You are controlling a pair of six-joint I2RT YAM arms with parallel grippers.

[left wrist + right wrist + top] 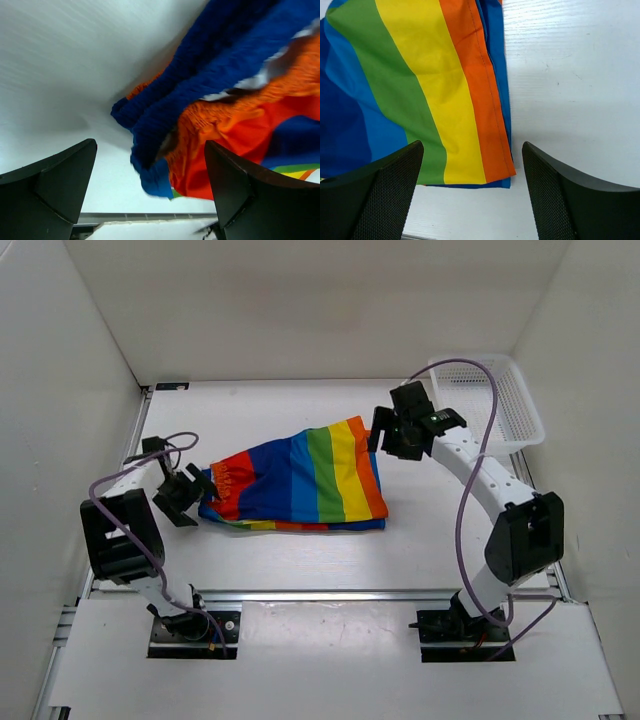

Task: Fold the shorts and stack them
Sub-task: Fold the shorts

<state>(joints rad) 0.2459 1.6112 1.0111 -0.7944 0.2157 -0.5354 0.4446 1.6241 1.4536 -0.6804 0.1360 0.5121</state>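
The shorts (300,480) lie flat on the surface (300,570), between the two tools. They seem to be doubled over once: in the right wrist view, blue layers show under the orange edge.

The left tool (185,495) is spread and empty. The bunched waistband end sits just ahead of its fingers, and it looks apart from them.

The right tool (395,435) is spread too and holds nothing. It hovers over the orange-striped corner of the leg.

A white mesh basket (520,390) stands behind and to the right of the right tool.

I judge the task to be partway done. One fold looks made, at least one more is needed to get a compact bundle, and the stacking is not yet done. No other shorts are in view.
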